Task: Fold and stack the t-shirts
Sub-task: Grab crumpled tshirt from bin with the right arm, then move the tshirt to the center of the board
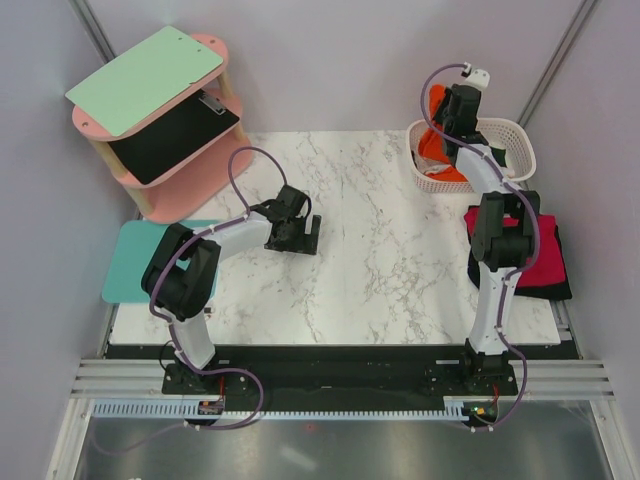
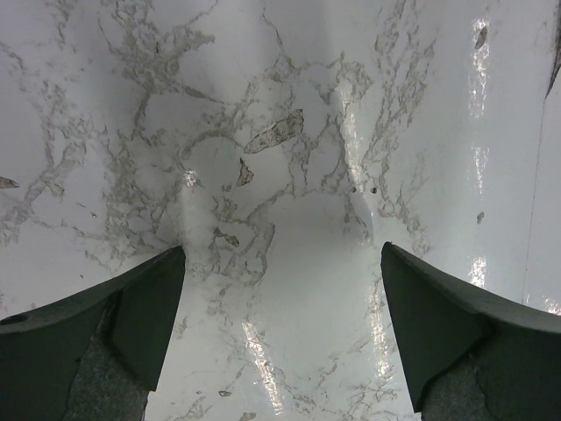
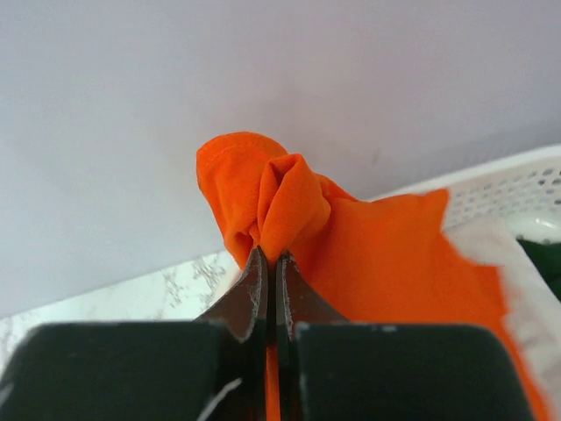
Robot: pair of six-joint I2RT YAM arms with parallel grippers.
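Note:
My right gripper (image 3: 269, 256) is shut on a bunch of the bright orange t-shirt (image 3: 368, 246) and holds it up over the white lattice basket (image 1: 510, 135) at the back right; the orange t-shirt (image 1: 436, 140) hangs from it into the basket. White cloth (image 3: 491, 241) and a bit of dark green cloth (image 3: 548, 263) lie in the basket. A folded crimson red t-shirt on a black one (image 1: 545, 262) lies at the table's right edge. My left gripper (image 1: 300, 232) is open and empty, low over bare marble (image 2: 280, 175) left of centre.
A pink three-tier shelf (image 1: 190, 130) at the back left carries a pale green board (image 1: 145, 78) and a black clipboard (image 1: 170, 140). A teal mat (image 1: 135, 258) lies at the table's left edge. Grey walls close in behind and beside.

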